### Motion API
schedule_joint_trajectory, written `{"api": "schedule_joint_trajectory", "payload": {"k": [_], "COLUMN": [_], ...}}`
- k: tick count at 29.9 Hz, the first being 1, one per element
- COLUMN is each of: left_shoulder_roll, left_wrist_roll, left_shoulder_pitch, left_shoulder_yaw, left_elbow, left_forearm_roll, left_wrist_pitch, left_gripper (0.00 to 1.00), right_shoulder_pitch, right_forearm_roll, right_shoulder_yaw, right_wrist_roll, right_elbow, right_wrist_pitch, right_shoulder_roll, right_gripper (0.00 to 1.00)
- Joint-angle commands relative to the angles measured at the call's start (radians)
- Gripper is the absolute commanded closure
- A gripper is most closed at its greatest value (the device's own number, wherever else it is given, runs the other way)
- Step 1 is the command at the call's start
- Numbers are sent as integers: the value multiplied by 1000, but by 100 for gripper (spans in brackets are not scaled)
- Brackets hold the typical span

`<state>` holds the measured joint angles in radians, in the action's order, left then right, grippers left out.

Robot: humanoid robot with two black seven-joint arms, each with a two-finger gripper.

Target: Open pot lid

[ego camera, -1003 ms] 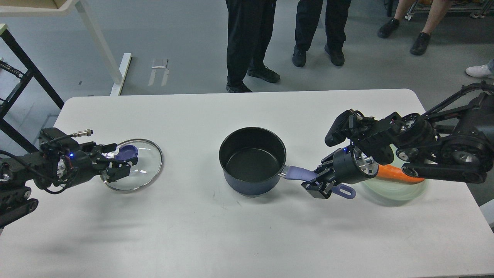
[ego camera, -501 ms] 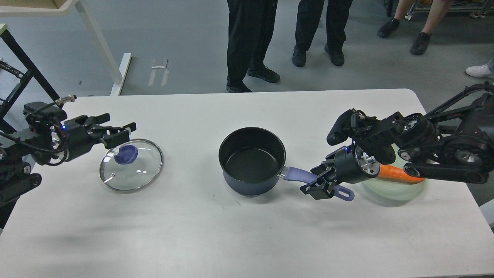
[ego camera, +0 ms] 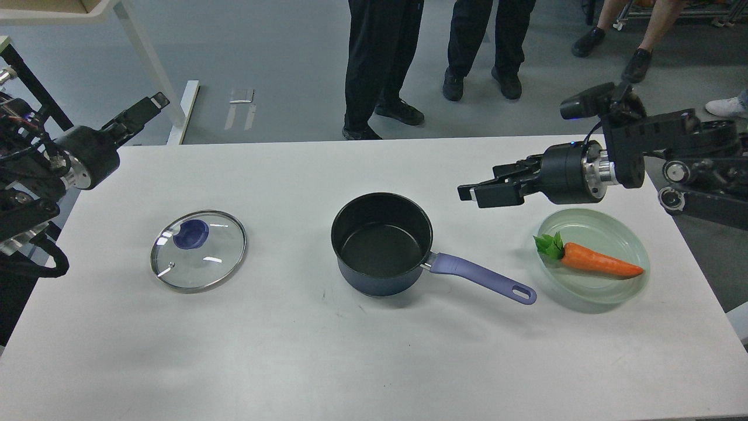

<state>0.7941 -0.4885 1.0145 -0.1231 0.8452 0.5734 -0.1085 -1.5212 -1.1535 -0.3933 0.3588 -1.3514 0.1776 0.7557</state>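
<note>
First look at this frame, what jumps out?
The open dark pot sits mid-table, its purple handle pointing right. Its glass lid lies flat on the table to the left, apart from the pot. At right, an orange carrot lies in a pale green plate; both grippers hang clear.

Robotics lab, white table (ego camera: 362, 351) on grey floor (ego camera: 280, 64), onlookers' legs (ego camera: 380, 64) along the top of frame, desk frame (ego camera: 146, 58) upper left.
</note>
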Motion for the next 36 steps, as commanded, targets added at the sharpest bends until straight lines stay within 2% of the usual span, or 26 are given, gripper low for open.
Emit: {"api": "schedule_joint_trajectory", "payload": {"k": [1, 7, 15, 21, 24, 36], "left_shoulder_roll": [-13, -65, -137, -179, -188, -219], "left_wrist_roll": [0, 0, 0, 0, 0, 0], "left_shoulder_pitch": [-2, -4, -16, -50, -60, -100], "left_shoulder_yaw": [77, 129, 149, 149, 151, 234], "left_elbow": [0, -3, -23, -101, -114, -115], "left_forearm_roll": [-133, -332, -558, -777, -825, -845], "left_wrist_pitch": [30, 75, 96, 196, 214, 220], "left_gripper": [1, 1, 1, 0, 0, 0], "right_shoulder_pitch": [48, 165, 321, 443, 495, 647], "right_forearm_roll": [87, 290, 547, 793, 922, 1051], "right_shoulder_yaw": [114, 327, 459, 563, 631, 901], "right_wrist_roll": [0, 0, 0, 0, 0, 0], "right_elbow": [3, 31, 64, 78, 86, 255], "right_wrist_pitch": [-3, -6, -18, -62, -82, -92], "right_shoulder_roll": [43, 97, 83, 42, 31, -234], "right_gripper": [1, 1, 0, 0, 0, 0]}}
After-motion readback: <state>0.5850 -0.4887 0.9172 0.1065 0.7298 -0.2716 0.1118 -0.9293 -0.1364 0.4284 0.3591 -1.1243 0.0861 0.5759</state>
